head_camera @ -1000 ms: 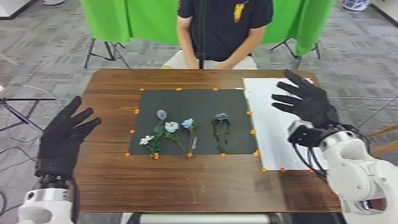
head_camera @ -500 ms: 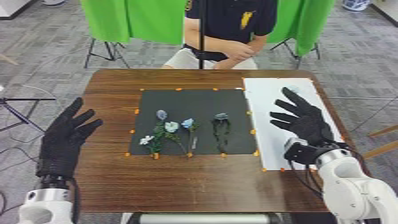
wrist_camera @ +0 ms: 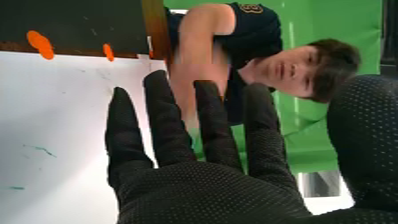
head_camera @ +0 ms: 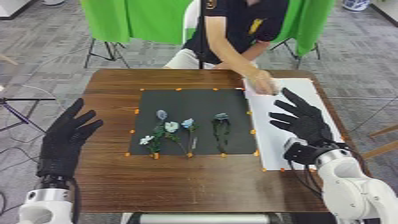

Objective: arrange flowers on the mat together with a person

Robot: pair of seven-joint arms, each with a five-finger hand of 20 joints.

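- My left fingers [head_camera: 71,111] are only a little open; my right fingers [head_camera: 298,102] are straight, spread wide
- Flowers [head_camera: 171,127] lie on the dark mat [head_camera: 191,101], mostly near left
- A person's hand [head_camera: 262,82] is over the white sheet's [head_camera: 277,147] far left

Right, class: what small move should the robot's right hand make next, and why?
Probably ease back slightly: the right hand is open over the white sheet, and the person's hand is over that same sheet, close in front of it.

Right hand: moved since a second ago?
Yes, the right hand has shifted toward the robot, away from the far edge of the white sheet.
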